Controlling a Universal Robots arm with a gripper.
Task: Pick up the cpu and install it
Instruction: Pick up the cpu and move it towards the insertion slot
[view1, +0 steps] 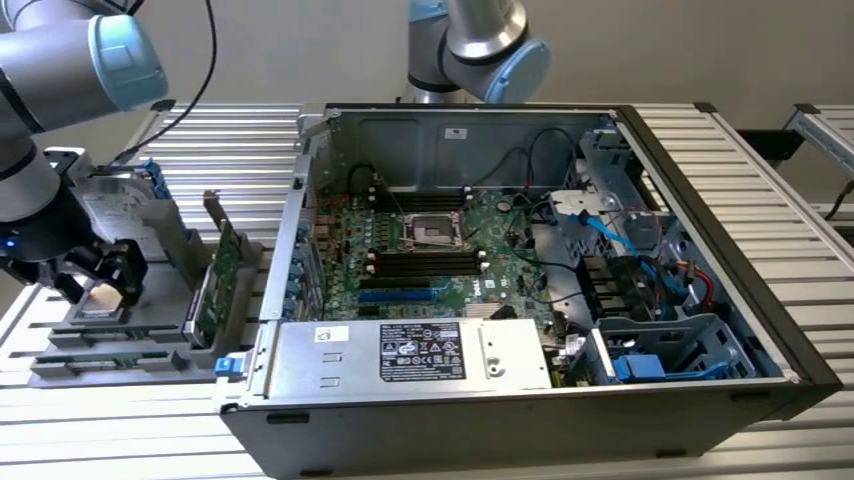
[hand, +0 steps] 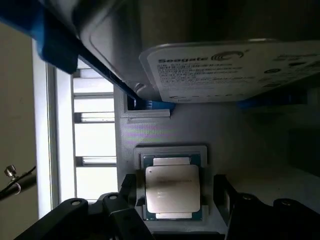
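Cpu (hand: 172, 187) lies flat in its gray tray (hand: 200, 132), our hand (hand: 175, 197) spread to either side of it.

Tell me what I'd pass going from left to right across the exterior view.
gripper, jaws open either side of the cpu → green card boards → motherboard socket → blue drive cage
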